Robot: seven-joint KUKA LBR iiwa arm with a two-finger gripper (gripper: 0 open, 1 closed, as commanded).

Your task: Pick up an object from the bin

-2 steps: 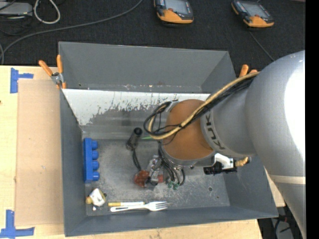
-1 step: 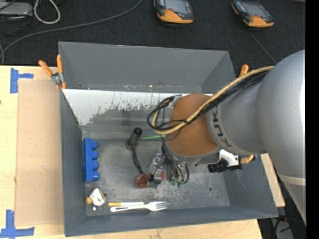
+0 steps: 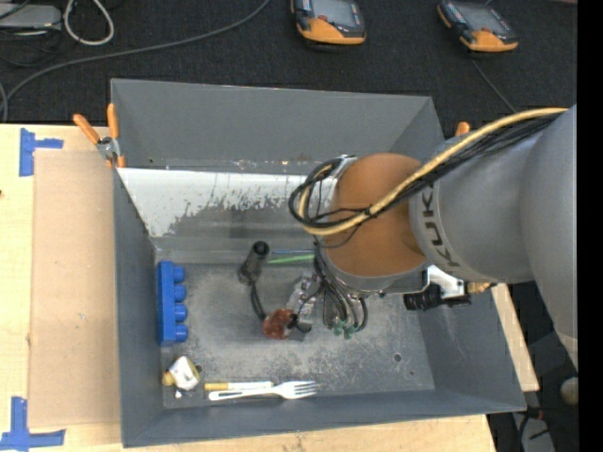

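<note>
1. Red-brown and small, one lump [image 3: 275, 323] lies on the bin [image 3: 424, 361] floor near the middle. It sits at the left of the gripper [image 3: 318, 316], touching it or just beside it; which one cannot be told.
2. The gripper hangs low over the floor under the arm's orange cover [image 3: 372, 219]. Whether it is open or closed cannot be told, and nothing can be seen in its hold.
3. The lump looks roundish, so no long axis or heading can be read from it.
4. One black tool [image 3: 252, 260] lies just beyond the lump. Its thick head is toward the far wall, and a thin dark tail curves from it toward the lump.
5. One green stick [image 3: 287, 259] lies crosswise, running from beside the tool's head to the right, under the cover.
6. One blue block [image 3: 171, 301] lies along the left wall, well apart from the gripper. Its long axis runs near to far.
7. One white fork [image 3: 268, 391] lies along the near wall, tines to the right and a white handle end to the left.
8. One small white and yellow thing [image 3: 183, 375] sits in the near left corner, just beside the fork's handle.
</note>
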